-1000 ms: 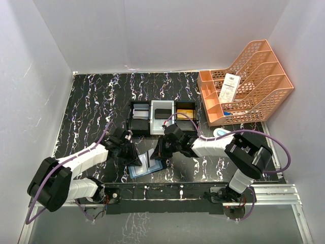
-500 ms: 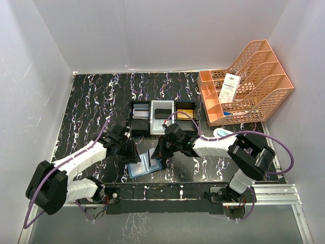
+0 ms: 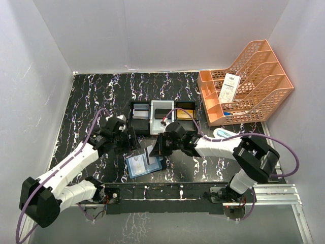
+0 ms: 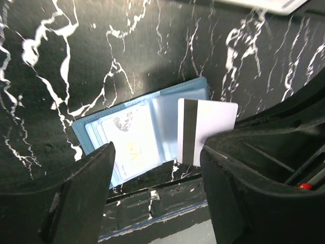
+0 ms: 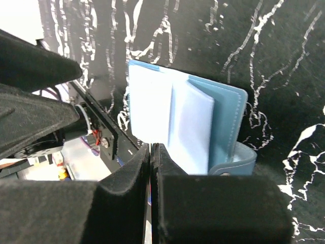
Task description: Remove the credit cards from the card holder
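The teal card holder (image 3: 141,165) lies open near the table's front edge, with a pale printed card in its clear pocket (image 4: 133,145). My right gripper (image 3: 155,151) is shut on a whitish credit card (image 4: 207,127) with a black stripe. The card stands tilted over the holder's right panel. In the right wrist view the jaws (image 5: 151,147) are pressed together and the holder (image 5: 203,127) lies just beyond them. My left gripper (image 3: 126,140) hangs open above and to the left of the holder, touching nothing. Its fingers (image 4: 76,198) frame the holder (image 4: 127,132).
A black-and-white three-compartment tray (image 3: 151,123) sits behind the holder, with a black card (image 3: 162,114) and a gold card (image 3: 186,112) in it. An orange file rack (image 3: 259,96) with a barcoded slip (image 3: 229,86) stands back right. A white-and-blue oval case (image 3: 222,133) lies by the right arm.
My left gripper has opened, let go of the card holder and drawn up and toward the back of the table. The right gripper stays shut on the card, now standing more clearly above the holder.
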Robot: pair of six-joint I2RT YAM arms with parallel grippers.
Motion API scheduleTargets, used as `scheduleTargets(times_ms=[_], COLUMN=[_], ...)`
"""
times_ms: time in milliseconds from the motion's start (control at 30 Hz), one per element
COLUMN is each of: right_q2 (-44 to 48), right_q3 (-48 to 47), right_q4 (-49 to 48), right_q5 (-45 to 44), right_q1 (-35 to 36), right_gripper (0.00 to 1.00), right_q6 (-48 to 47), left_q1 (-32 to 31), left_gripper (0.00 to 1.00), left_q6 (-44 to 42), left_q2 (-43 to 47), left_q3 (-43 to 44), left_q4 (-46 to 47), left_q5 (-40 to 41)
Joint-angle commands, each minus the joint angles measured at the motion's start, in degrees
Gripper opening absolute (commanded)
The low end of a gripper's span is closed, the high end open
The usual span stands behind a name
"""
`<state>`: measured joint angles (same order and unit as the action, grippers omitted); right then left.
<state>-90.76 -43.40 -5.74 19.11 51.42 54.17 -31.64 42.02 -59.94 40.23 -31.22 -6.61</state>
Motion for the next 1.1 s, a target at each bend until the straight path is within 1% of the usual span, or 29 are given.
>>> scheduleTargets(times_ms=[0, 133, 267, 333, 533, 600, 633, 700, 767, 867, 933, 1067], right_q2=[5.74, 8.39, 11.7, 13.76, 18.65, 20.17, 20.79, 21.9, 22.61, 23.19, 23.42, 22.88], right_q3=[-0.72, -0.22, 1.32, 2.06, 3.03, 3.05, 3.06, 3.05, 3.14, 2.7, 2.18, 0.72], right_q4=[-5.52, -6.54, -8.9, -9.45, -9.09, -8.83, -8.7, -8.58, -8.56, -8.7, -8.74, -8.49], right_q5=[-2.23, -3.81, -5.94, -7.51, -11.83, -13.07, -13.37, -14.15, -14.89, -16.08, -17.08, -20.02], right_q1=[0.13, 0.17, 0.22, 0.26, 0.44, 0.44, 0.42, 0.43, 0.39, 0.55, 0.74, 1.09], right_gripper=[0.0, 0.0, 0.0, 0.0, 0.0, 0.0, 0.0, 0.0, 0.0, 0.0, 0.0, 0.0], right_q6=[-3.35, -5.03, -9.19, -11.13, -18.46, -20.64, -21.78, -23.91, -26.03, -29.7, -32.21, -38.63], left_q1=[-0.21, -0.18, -0.18, -0.13, 0.02, 1.06, 2.28, 6.21, 13.25, 20.54, 22.36, 22.41], left_gripper=[0.71, 0.83, 0.98, 0.99, 0.99, 0.99, 0.99, 0.99, 0.99, 0.99, 0.99, 0.99], left_q6=[-3.1, -4.83, -7.15, -8.06, -9.59, -10.5, -11.2, -13.54, -14.88, -16.06, -15.78, -15.14], left_q2=[3.93, 5.68, 5.78, 5.32, 4.47, 4.14, 4.04, 4.45, 5.67, 6.24, 6.5, 9.86], left_q3=[4.82, 6.08, 7.59, 8.66, 9.38, 9.79, 10.05, 9.74, 8.43, 7.72, 7.02, 3.7], left_q4=[-5.1, -6.85, -9.01, -9.82, -8.55, -8.85, -8.86, -7.92, -6.47, -4.45, -3.53, -0.58], left_q5=[6.92, 11.03, 16.33, 18.54, 20.94, 21.85, 21.34, 17.67, 14.43, 9.76, 10.33, 13.77])
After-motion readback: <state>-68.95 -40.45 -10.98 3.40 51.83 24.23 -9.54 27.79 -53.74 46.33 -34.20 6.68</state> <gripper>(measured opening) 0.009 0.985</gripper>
